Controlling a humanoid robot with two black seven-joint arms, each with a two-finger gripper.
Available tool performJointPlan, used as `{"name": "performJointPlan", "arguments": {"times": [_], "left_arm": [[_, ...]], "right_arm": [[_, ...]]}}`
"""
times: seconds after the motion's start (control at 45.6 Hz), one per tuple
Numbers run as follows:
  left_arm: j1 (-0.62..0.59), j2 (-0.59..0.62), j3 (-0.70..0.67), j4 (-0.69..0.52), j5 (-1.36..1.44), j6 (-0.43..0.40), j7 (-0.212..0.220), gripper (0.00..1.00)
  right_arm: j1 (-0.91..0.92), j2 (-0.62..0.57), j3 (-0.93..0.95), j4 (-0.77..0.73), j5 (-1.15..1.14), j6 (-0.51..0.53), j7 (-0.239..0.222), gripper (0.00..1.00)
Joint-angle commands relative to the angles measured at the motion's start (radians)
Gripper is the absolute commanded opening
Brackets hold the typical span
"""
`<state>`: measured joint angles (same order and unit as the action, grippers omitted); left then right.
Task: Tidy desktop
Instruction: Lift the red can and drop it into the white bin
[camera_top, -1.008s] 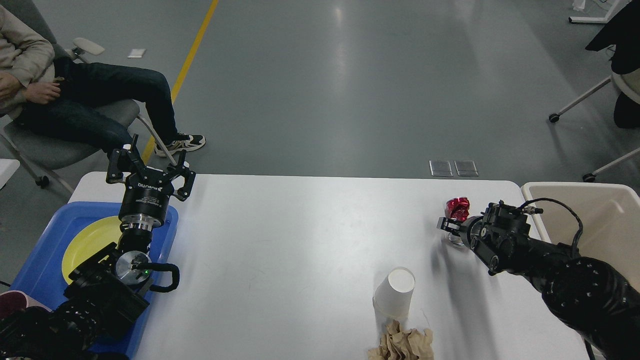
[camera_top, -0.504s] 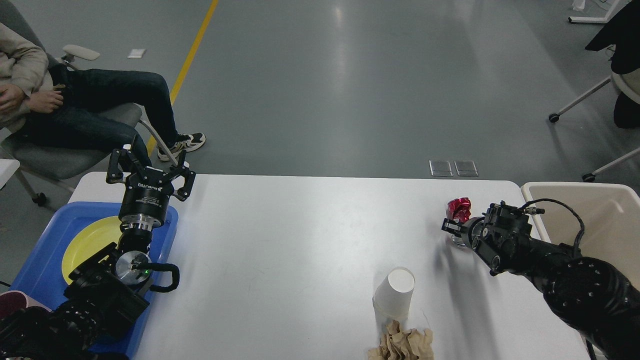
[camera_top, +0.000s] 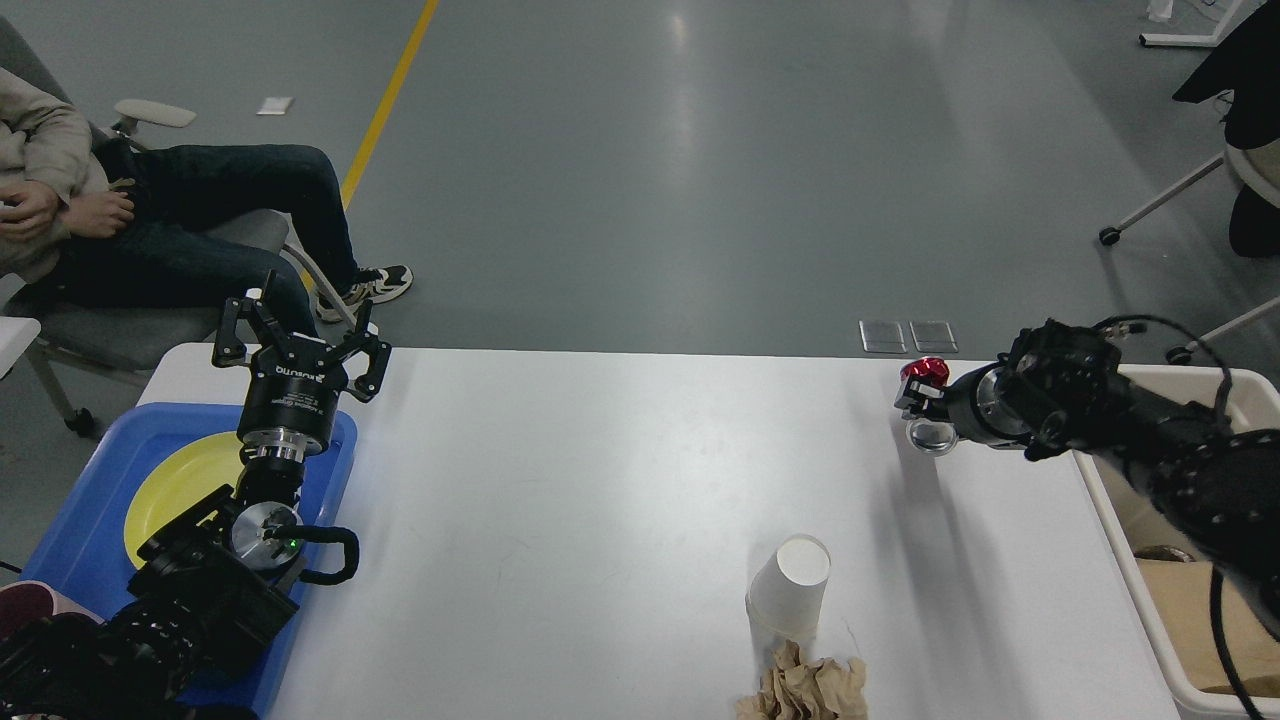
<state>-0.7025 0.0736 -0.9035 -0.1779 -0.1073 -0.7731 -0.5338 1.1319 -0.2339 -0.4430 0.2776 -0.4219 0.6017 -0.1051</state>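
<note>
Above the white tabletop's (camera_top: 620, 480) far right corner, a red-topped clear object (camera_top: 928, 400) is pinched in the right claw (camera_top: 915, 400), presumably for the beige bin (camera_top: 1110, 500); left claw (camera_top: 300, 335) spread over the blue tray (camera_top: 90, 520).

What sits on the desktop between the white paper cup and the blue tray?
Nothing: in the head view the desktop is bare white surface from the white paper cup across to the blue tray.

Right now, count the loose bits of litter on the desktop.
2: a white paper cup at the near edge, and a crumpled brown paper just in front of it. The right gripper holds a red item.
</note>
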Motion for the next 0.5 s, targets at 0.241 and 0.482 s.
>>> {"name": "performJointPlan", "arguments": {"times": [0.241, 0.482], "left_arm": [[0.0, 0.0, 0.0, 0.0, 0.0, 0.0, 0.0, 0.97], [0.0, 0.0, 0.0, 0.0, 0.0, 0.0, 0.0, 0.97]], "right_arm": [[0.354, -0.357, 0.047, 0.39, 0.0, 0.125, -0.002, 0.0], [0.508, -0.469, 0.047, 0.413, 0.0, 0.239, -0.002, 0.0]]}}
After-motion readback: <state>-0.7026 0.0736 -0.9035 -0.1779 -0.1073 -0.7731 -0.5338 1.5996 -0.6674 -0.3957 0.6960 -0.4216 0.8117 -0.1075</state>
